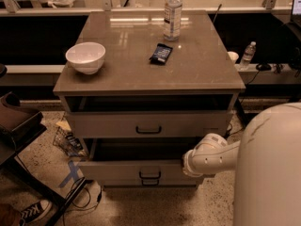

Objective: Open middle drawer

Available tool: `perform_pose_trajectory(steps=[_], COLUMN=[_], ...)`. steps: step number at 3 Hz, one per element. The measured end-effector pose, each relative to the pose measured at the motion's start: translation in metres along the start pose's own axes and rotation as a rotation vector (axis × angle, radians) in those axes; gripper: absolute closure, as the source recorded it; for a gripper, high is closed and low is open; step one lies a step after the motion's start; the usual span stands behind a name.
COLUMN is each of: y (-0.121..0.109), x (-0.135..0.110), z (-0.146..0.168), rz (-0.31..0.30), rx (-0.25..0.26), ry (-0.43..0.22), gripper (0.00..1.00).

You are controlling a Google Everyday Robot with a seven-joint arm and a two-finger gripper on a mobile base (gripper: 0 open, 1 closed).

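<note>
One pincer (pixel 187 162) sat by the right end of the middle drawer (pixel 117 170), which stood open; its opening could not be told

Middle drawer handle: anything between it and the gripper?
Nothing: in the camera view, only the middle drawer's bare front lies between its handle at centre and the gripper at its right end.

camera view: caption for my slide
Gripper at the right end of the partly open middle drawer, white bowl on the cabinet top
</note>
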State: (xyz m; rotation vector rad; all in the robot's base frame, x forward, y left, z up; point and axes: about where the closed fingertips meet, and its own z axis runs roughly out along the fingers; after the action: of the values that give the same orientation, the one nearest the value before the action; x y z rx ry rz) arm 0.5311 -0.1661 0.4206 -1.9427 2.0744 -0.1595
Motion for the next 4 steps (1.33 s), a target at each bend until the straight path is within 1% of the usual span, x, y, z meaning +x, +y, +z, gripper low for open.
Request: perform_pose_trajectory(steps=[4], y=[-0.0010], x=[-0.0007], z=[-0.0049], rz=[0.000], rx=[0.000], ry=[0.000], gripper=[1.00])
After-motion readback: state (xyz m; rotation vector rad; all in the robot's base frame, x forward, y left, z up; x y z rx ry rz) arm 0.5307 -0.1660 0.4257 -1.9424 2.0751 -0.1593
